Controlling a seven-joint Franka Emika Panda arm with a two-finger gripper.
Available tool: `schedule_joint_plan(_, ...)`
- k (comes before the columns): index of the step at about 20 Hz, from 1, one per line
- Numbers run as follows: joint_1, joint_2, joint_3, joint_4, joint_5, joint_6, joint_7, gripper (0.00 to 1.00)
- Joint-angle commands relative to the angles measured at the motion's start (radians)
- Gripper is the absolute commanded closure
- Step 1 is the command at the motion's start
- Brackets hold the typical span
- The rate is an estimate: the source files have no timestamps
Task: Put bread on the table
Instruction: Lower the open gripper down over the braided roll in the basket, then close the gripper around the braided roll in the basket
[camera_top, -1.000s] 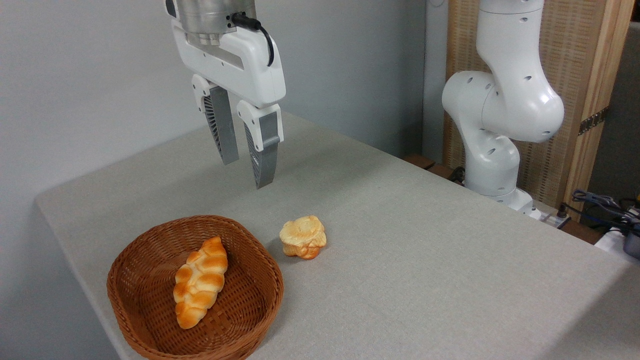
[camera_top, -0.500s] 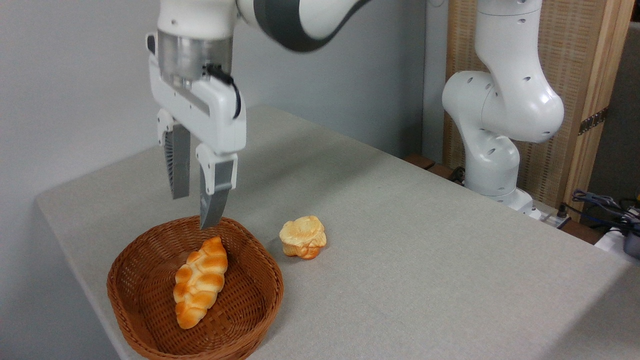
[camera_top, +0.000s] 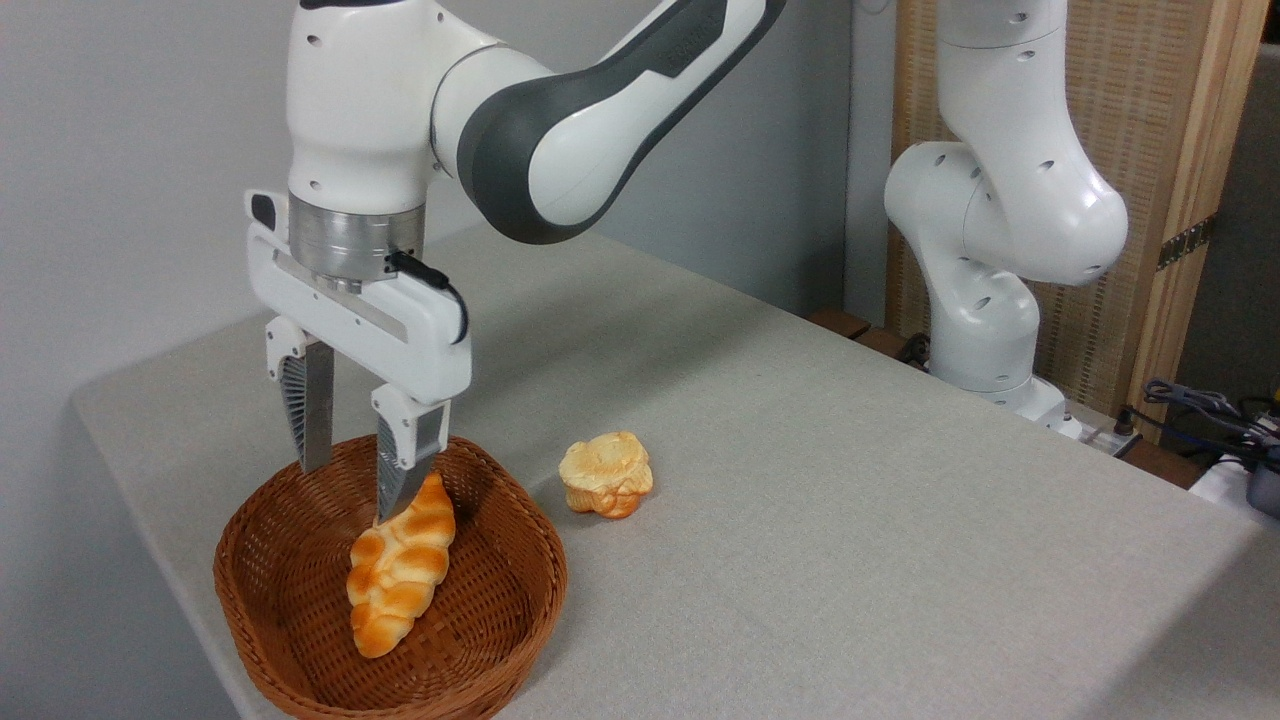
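Observation:
The bread (camera_top: 400, 570), a glossy braided golden-orange loaf, lies lengthwise inside a brown wicker basket (camera_top: 260, 580) at the front left of the grey-beige table (camera_top: 820, 480). My gripper (camera_top: 350, 495) hangs open just above the loaf's far end, fingers pointing down. The right fingertip overlaps the loaf's top end in the picture; whether it touches cannot be told. The left finger stands over the basket's far rim. Nothing is held.
A small pale-yellow flower-shaped bun (camera_top: 606, 474) sits on the table just right of the basket. The arm's white base (camera_top: 985, 300) stands at the table's far right, with cables (camera_top: 1200, 410) beyond. The table's left edge runs close by the basket.
The gripper has travelled left and down from above the table's middle to just over the basket and loaf, and its fingers have stayed wide open. Loaf, basket and bun have not moved.

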Motion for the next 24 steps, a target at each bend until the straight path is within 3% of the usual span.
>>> schedule_joint_plan(1, 0.002, -0.012, 0.010, 0.000, 0.000, -0.070, -0.176, 0.00)
schedule_joint_plan(5, 0.005, -0.014, 0.015, 0.000, 0.002, -0.115, -0.369, 0.00)
schedule_joint_plan(7, 0.010, -0.014, 0.017, -0.006, 0.002, -0.116, -0.412, 0.00)
schedule_joint_plan(15, 0.016, 0.017, 0.014, -0.036, 0.005, -0.051, -0.421, 0.00)
schedule_joint_plan(17, 0.016, 0.037, 0.011, -0.040, 0.045, -0.049, -0.424, 0.00)
schedule_joint_plan(22, 0.016, 0.067, 0.001, -0.040, 0.054, 0.011, -0.469, 0.00)
schedule_joint_plan(23, 0.016, 0.069, 0.001, -0.040, 0.054, 0.020, -0.469, 0.03)
schedule_joint_plan(24, 0.016, 0.071, 0.000, -0.040, 0.054, 0.028, -0.464, 0.20)
